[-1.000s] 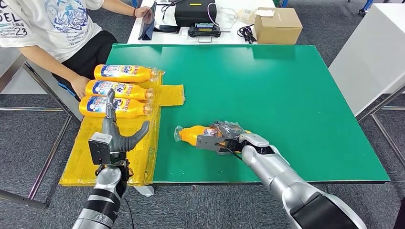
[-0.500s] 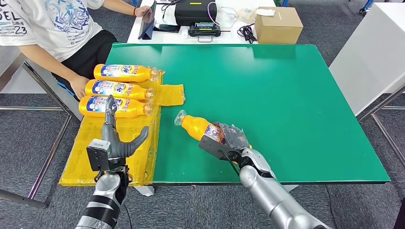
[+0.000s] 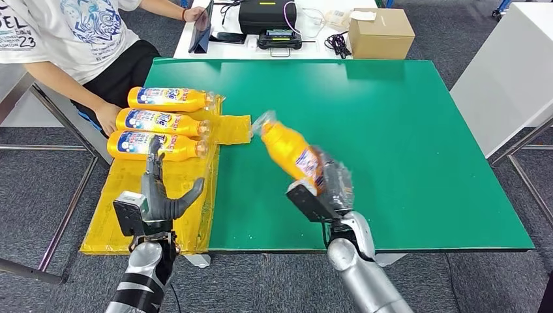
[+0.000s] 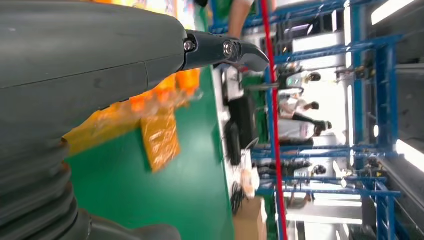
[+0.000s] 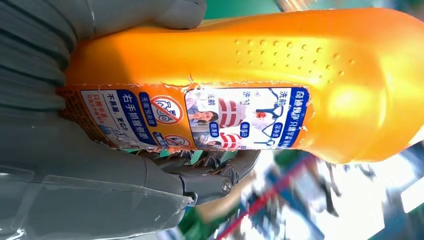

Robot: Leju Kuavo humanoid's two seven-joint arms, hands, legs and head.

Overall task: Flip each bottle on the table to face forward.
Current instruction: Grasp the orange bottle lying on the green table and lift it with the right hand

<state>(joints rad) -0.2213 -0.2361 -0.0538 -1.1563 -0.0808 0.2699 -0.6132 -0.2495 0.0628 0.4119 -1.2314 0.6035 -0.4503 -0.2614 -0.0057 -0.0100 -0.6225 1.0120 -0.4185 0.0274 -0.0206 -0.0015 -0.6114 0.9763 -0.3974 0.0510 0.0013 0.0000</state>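
Observation:
My right hand (image 3: 323, 192) grips an orange bottle (image 3: 292, 151) by its lower body and holds it up off the green table (image 3: 391, 130), tilted with its clear cap toward the far left. The right wrist view shows the bottle (image 5: 240, 85) with its back label toward the camera, my right hand (image 5: 100, 165) wrapped around it. Three more orange bottles (image 3: 166, 122) lie side by side on yellow plastic (image 3: 156, 202) at the table's left, front labels up. My left hand (image 3: 160, 192) hovers open over the yellow plastic, just in front of the nearest bottle; the left hand (image 4: 100, 65) holds nothing.
A person in a white shirt sits at the far left, one hand (image 3: 107, 117) next to the bottles. Behind the green table a white table holds a cardboard box (image 3: 379, 32), a black case (image 3: 267, 16) and cables. White furniture (image 3: 508, 78) stands at the right.
My right hand has lifted the orange bottle from lying on the table and swung it up, cap rising toward the far left. My left hand has drawn back slightly.

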